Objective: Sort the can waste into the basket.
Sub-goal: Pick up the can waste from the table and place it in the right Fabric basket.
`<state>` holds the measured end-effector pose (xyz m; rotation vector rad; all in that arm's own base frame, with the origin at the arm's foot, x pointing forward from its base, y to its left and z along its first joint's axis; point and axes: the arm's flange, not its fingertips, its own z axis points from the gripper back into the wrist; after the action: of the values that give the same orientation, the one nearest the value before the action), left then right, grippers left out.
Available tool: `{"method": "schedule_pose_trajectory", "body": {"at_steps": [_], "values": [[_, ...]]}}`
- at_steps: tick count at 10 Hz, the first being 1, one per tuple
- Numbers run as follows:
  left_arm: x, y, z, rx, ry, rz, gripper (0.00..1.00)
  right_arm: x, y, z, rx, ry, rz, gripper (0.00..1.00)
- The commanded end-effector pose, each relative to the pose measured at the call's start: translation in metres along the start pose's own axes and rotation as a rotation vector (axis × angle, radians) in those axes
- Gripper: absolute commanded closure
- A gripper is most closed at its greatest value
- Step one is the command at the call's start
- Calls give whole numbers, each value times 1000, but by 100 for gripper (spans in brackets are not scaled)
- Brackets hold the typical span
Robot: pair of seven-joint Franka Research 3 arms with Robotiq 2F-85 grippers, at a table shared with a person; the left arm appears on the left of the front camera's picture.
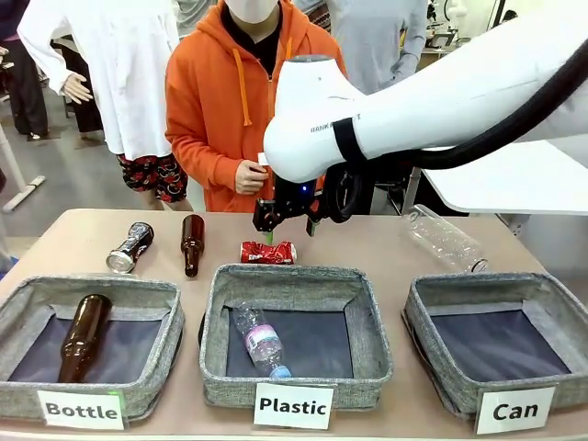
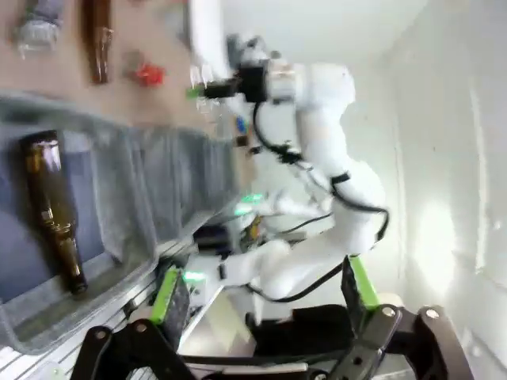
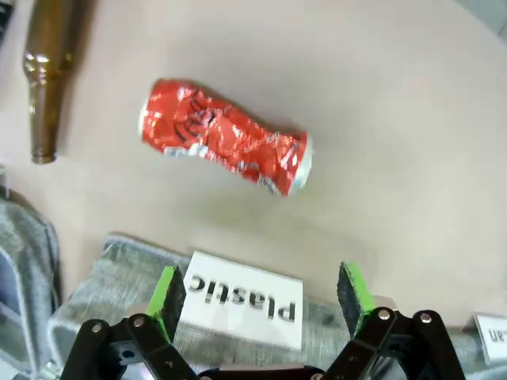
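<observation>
The crushed red can [image 1: 268, 252] [image 3: 226, 146] lies on the table behind the middle basket. My right gripper [image 1: 289, 230] [image 3: 260, 293] hangs just above it, open, with nothing between its green pads. The dark black-and-silver can [image 1: 130, 247] lies on its side at the far left of the table. The grey "Can" basket [image 1: 478, 282] stands at the front right with nothing in it. My left gripper [image 2: 265, 297] is open and off to the left, out of the front view; the red can [image 2: 149, 74] shows small beyond it.
A brown bottle [image 1: 191, 244] lies beside the red can, and another [image 1: 83, 335] is in the "Bottle" basket [image 1: 92, 287]. The "Plastic" basket [image 1: 294, 273] holds a clear bottle [image 1: 260, 342]. Another clear bottle [image 1: 446, 241] lies behind the "Can" basket. A person in orange [image 1: 230, 110] stands opposite.
</observation>
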<state>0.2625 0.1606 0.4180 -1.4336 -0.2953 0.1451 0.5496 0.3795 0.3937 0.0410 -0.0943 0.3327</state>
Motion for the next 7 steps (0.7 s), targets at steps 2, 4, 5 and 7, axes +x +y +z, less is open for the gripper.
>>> {"method": "schedule_pose_trajectory", "body": {"at_steps": [2, 4, 5, 7], "values": [[0, 0, 0, 0, 0, 0, 0, 32, -26, -15, 52, 2, 252, 0], [0, 0, 0, 0, 0, 0, 0, 32, -39, -10, 84, 55, 495, 0], [0, 0, 0, 0, 0, 0, 0, 34, -38, -11, 57, 94, 667, 0], [0, 0, 0, 0, 0, 0, 0, 28, -31, -16, 102, 156, 984, 0]]}}
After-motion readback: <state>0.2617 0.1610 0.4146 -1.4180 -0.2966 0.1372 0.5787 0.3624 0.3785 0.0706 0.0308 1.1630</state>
